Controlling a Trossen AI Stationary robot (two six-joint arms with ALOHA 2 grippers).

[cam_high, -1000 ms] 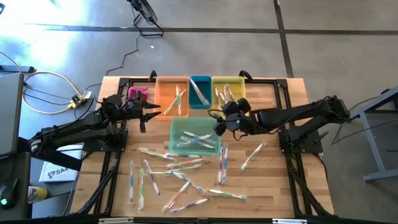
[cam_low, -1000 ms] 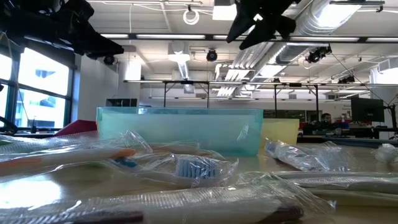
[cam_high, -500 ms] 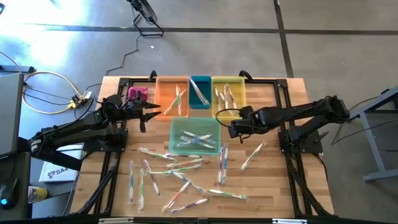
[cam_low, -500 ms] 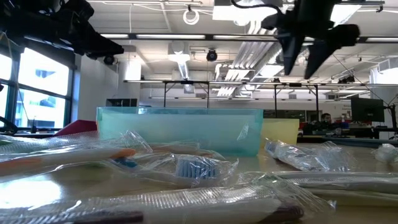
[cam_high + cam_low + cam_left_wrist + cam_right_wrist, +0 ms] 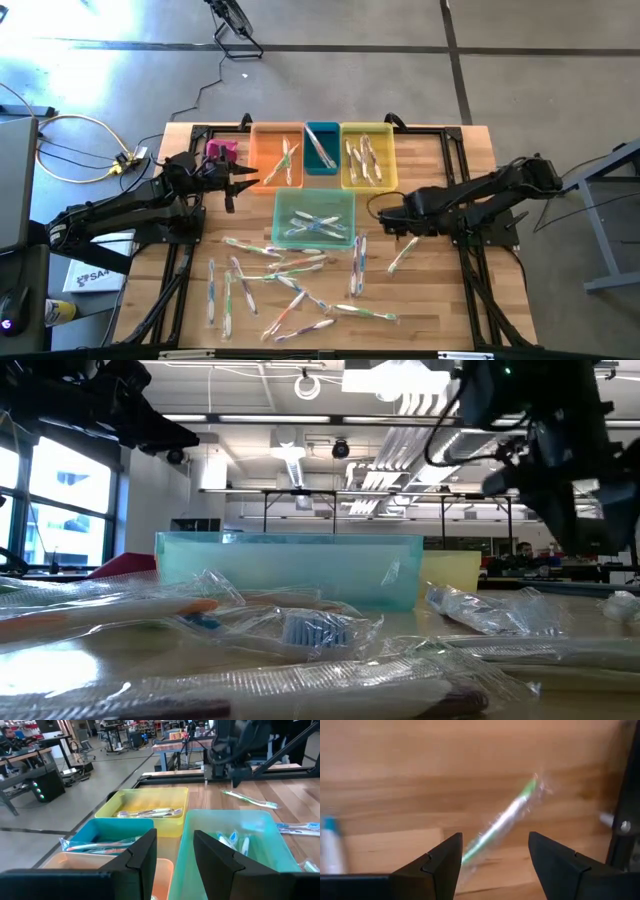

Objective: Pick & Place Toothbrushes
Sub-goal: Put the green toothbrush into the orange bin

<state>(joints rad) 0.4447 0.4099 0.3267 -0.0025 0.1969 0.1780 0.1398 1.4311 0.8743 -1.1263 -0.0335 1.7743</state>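
**On the table, a few sorted and most left to go**

On the wooden table [image 5: 440, 300], four bins hold toothbrushes: the orange bin [image 5: 262, 158], the small teal bin [image 5: 321, 130], the yellow bin [image 5: 367, 132] and the pale green bin [image 5: 281, 210] in front of them each hold a handful. More than a dozen loose toothbrushes [image 5: 290, 275] lie scattered on the wood nearer the table's front edge, so by my reckoning the job is less than half done.

The right gripper [image 5: 385, 219] hangs beside the green bin's right side, its fingers spread wide and holding nothing. Its wrist view looks down on a single green-accented toothbrush [image 5: 502, 822] in clear wrap, lying apart from the main scatter; that looks like the next pick.

The left gripper [image 5: 247, 180] waits at the orange bin's left side, fingers parted and nothing between them in its wrist view
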